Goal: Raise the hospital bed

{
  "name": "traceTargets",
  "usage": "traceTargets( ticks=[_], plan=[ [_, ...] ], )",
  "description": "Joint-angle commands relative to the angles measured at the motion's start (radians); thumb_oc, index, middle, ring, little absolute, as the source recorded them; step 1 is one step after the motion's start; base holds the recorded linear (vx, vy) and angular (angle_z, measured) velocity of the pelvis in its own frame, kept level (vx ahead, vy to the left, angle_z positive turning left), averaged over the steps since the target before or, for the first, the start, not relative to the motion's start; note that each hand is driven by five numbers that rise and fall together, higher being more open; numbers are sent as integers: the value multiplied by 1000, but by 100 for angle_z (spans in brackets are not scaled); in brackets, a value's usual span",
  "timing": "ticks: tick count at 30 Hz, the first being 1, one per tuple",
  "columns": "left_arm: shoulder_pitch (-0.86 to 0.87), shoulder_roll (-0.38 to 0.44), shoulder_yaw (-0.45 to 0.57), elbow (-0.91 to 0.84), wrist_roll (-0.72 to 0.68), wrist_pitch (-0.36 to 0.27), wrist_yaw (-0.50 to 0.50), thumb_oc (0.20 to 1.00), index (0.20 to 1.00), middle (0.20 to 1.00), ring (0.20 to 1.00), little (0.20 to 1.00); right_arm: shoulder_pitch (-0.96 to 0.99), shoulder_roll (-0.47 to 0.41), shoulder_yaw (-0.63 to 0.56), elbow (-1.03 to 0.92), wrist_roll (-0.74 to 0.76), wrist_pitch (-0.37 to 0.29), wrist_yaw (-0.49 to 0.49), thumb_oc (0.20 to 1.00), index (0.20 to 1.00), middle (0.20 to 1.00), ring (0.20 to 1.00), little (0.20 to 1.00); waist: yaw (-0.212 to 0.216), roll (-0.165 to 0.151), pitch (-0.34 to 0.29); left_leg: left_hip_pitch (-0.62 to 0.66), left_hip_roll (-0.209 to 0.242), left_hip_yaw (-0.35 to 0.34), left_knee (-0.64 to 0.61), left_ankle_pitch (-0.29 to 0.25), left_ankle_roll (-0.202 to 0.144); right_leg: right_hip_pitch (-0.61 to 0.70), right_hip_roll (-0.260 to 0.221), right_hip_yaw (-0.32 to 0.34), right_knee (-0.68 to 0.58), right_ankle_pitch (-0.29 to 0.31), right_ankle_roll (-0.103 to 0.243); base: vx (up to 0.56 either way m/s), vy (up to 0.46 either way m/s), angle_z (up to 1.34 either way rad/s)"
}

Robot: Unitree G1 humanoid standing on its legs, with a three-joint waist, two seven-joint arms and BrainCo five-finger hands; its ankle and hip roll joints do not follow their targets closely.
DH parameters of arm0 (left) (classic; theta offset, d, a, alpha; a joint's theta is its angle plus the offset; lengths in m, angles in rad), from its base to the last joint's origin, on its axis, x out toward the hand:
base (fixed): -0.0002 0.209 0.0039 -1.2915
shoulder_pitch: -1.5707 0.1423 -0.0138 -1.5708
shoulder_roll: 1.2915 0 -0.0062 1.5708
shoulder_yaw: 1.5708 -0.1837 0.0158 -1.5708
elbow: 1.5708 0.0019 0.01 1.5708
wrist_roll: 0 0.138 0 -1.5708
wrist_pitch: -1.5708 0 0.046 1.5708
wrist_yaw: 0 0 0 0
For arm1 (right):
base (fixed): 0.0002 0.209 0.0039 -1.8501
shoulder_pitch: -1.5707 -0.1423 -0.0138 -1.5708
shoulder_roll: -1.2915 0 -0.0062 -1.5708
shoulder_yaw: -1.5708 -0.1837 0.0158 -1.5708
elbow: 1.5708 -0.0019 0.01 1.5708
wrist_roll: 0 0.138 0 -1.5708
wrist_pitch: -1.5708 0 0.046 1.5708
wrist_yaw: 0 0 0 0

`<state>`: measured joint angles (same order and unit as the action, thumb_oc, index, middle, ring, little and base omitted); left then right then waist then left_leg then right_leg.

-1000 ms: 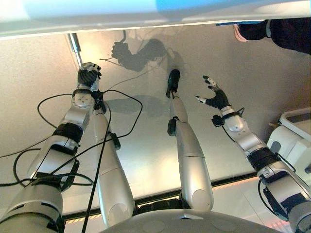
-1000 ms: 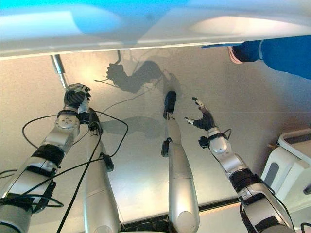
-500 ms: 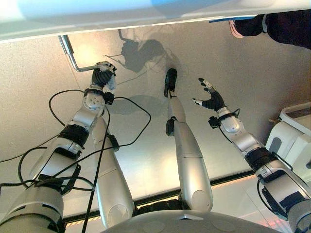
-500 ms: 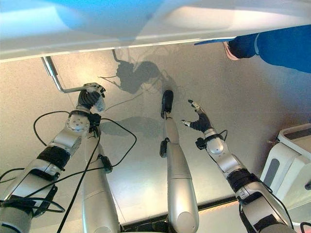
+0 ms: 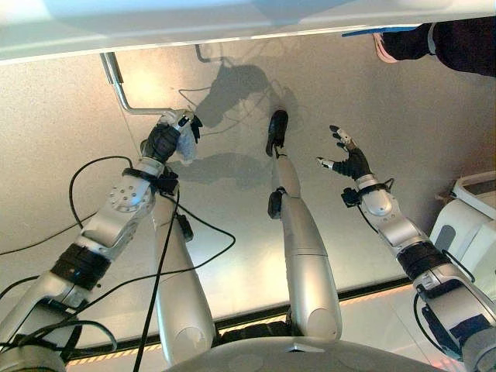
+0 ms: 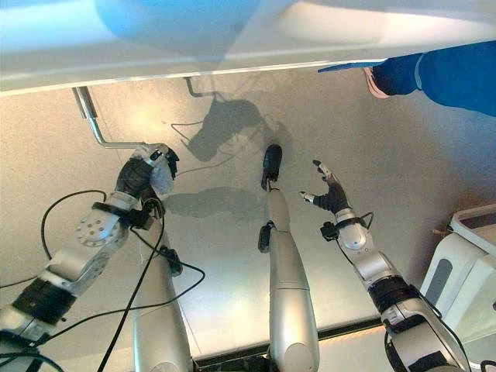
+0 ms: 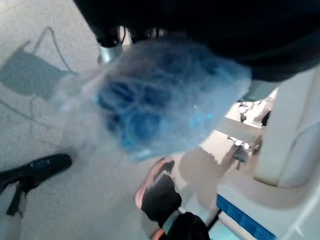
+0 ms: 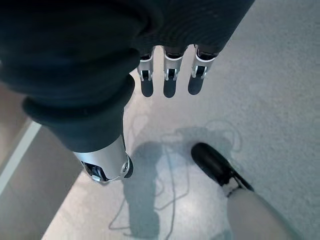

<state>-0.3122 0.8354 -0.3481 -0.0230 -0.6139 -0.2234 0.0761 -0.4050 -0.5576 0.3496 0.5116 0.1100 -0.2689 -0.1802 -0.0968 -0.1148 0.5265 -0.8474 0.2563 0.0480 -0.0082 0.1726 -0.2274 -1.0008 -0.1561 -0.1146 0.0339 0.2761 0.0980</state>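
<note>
I see my left hand (image 5: 167,139) curled round the bent silver metal crank handle (image 5: 124,91) at ten o'clock — my right hand (image 5: 350,159) hangs open, empty, at three o'clock.

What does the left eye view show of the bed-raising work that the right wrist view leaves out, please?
The left eye view brings in the bed's edge along the top and the metal crank handle beneath it. It also shows the left hand curled round the crank's end, a person's shoe and a white unit. The right wrist view adds a close look along the right hand: straight fingers, thumb apart, holding nothing. Both share that open right hand and the speckled floor.
</note>
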Motion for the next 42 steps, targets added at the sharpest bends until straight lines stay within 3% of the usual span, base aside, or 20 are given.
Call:
traceTargets(
  ticks=[1, 10, 18, 19, 26, 27, 40, 42],
  plan=[
    [60, 78, 162, -219, -33, -155, -57, 200, 200, 200, 200, 200, 87, -45, -38, -40, 13, -25, 17, 1000, 1000, 1000, 1000, 1000, 20, 40, -7, -21, -57, -18, 48, -26, 87, 94, 12, -17, 95, -163, 86, 0, 0, 0],
    [268, 112, 313, -198, -67, -172, -102, 200, 200, 200, 200, 200, 131, -48, -66, -13, 19, -49, 50, 1000, 1000, 1000, 1000, 1000, 53, 54, -7, 0, -69, -25, 65, -37, 92, 150, -6, -35, 82, -158, 96, 6, 17, 6],
    [282, 95, 331, -139, -32, -172, -81, 200, 200, 200, 200, 200, 141, -51, -74, -25, 25, -56, 57, 1000, 1000, 1000, 1000, 1000, 59, 50, -7, 2, -76, -24, 67, -39, 94, 166, -11, -39, 65, -150, 99, 4, 20, 5],
    [213, 49, 318, 93, 115, -138, 22, 200, 200, 200, 200, 200, 126, -44, -69, -60, 35, -58, 67, 1000, 1000, 1000, 1000, 1000, 55, 26, -7, -24, -78, -26, 88, -53, 101, 164, -14, -43, 50, -143, 100, 12, 71, 2],
    [166, 33, 304, 162, 172, -120, 57, 200, 200, 200, 200, 200, 113, -39, -66, -62, 33, -55, 60, 1000, 1000, 1000, 1000, 1000, 53, 19, -7, -33, -77, -28, 93, -55, 103, 160, -14, -42, 50, -144, 99, 5, 18, 2],
    [-32, -18, 232, 360, 262, -88, 137, 200, 200, 200, 200, 200, 60, -24, -45, -57, 25, -46, 33, 1000, 1000, 1000, 1000, 1000, 33, -9, -7, -49, -73, -28, 97, -58, 105, 136, -11, -37, 59, -151, 95, 19, 59, -1],
    [-339, -104, 77, 671, 287, -19, 233, 200, 200, 200, 200, 200, -21, 0, 13, -25, 33, -26, -17, 1000, 1000, 1000, 1000, 1000, -18, -55, -7, -63, -58, -20, 107, -61, 107, 99, 0, -18, 71, -152, 89, 2, 8, 1],
    [-418, -122, 17, 748, 321, 11, 242, 200, 200, 200, 200, 200, -37, -2, 40, -27, 46, -22, -20, 1000, 1000, 1000, 1000, 1000, -32, -68, -7, -63, -53, -18, 104, -57, 107, 91, 7, -15, 75, -155, 87, -5, -39, -5]
  ],
)
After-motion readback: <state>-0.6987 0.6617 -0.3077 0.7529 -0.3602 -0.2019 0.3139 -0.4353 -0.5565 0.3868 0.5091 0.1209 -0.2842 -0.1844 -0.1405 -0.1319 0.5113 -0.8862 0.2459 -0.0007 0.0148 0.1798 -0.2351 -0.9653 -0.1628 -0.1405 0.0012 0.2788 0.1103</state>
